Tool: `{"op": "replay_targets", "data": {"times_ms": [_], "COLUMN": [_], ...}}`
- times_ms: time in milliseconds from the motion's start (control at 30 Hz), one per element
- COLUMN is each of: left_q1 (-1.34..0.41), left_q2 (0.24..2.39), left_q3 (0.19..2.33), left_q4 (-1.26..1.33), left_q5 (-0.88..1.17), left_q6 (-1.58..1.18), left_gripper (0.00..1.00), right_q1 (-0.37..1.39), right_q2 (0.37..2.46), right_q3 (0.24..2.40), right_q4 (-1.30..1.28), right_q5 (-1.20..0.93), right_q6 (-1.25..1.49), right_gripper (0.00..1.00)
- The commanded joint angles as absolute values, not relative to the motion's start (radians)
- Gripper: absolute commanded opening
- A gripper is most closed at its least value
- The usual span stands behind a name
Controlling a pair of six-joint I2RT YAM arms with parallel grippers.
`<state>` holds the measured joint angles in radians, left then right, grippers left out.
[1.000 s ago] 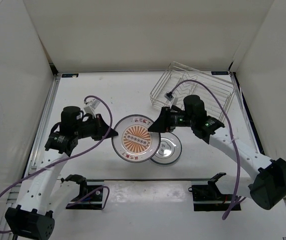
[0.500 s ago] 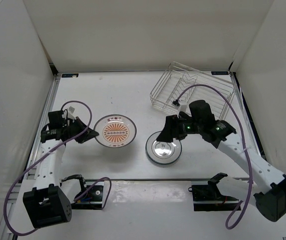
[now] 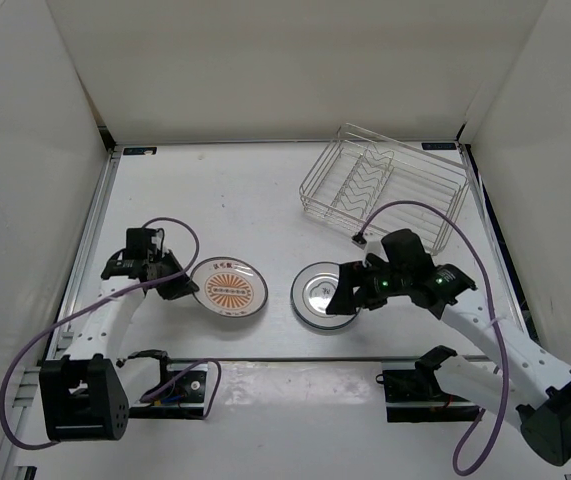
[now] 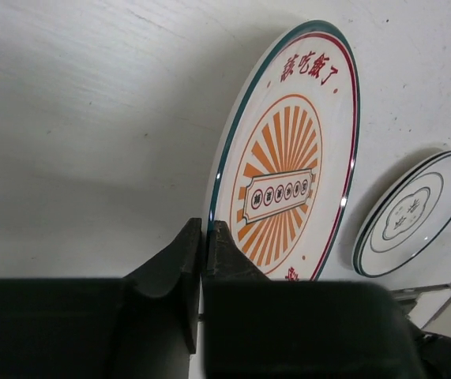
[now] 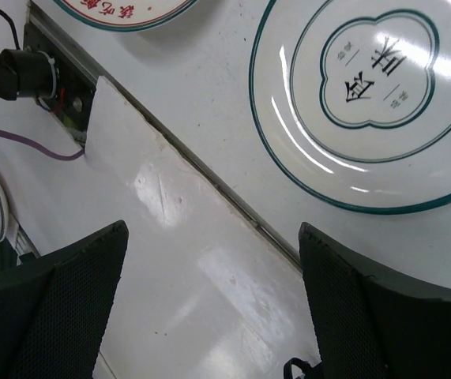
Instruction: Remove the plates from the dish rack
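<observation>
We see left gripper [image 4: 203,237] pinching sunburst plate [image 4: 284,185] rim, near edge hidden; right gripper [image 5: 212,230] spread, green-rimmed plate [image 5: 367,103] partly cropped.

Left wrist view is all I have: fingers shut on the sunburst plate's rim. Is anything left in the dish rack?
Observer: No. In the top view the dish rack holds only bare wire, no plates.
Operator: And the other arm?
Observer: The right gripper is at the near side of the green-rimmed plate, fingers open, nothing between them.
Operator: Is that plate set down?
Observer: Yes, flat on the table, apart from the sunburst plate.
</observation>
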<state>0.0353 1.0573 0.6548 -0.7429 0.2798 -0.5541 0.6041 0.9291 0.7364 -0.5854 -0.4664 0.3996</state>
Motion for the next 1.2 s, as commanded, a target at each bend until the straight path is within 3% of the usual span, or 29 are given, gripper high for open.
{"op": "replay_targets", "data": {"times_ms": [0,33,67,200,300,567,833,1000,1167], "left_q1": [0.006,0.005,0.008,-0.026,-0.029,-0.031,-0.040,-0.147,-0.324], "left_q2": [1.077,1.089,1.104,1.152,1.189,1.184,1.108,0.941,0.830], "left_q3": [0.646,0.644,0.641,0.679,0.715,0.796,0.876,0.835,0.755], "left_q4": [-0.721,-0.722,-0.727,-0.779,-0.819,-0.937,-1.026,-1.025,-1.022], "left_q5": [0.189,0.190,0.181,0.143,0.124,0.077,0.104,0.083,-0.127], "left_q6": [-0.548,-0.542,-0.543,-0.545,-0.540,-0.517,-0.410,-0.347,-0.299], "left_gripper": [0.20,0.26,0.40,0.67,0.76,0.86,0.87,0.84,0.84], "right_q1": [0.603,0.603,0.603,0.603,0.604,0.604,0.603,0.603,0.603], "right_q2": [0.877,0.867,0.858,0.836,0.815,0.746,0.712,0.667,0.678], "right_q3": [0.716,0.712,0.709,0.718,0.716,0.761,0.856,0.884,0.931], "right_q4": [-0.615,-0.627,-0.635,-0.690,-0.726,-0.918,-1.044,-1.061,-1.104], "right_q5": [-0.453,-0.434,-0.416,-0.323,-0.243,-0.005,0.228,0.305,0.374], "right_q6": [0.391,0.394,0.396,0.406,0.417,0.420,0.428,0.456,0.443], "right_gripper": [0.90,0.90,0.90,0.90,0.90,0.90,0.90,0.90,0.90]}}
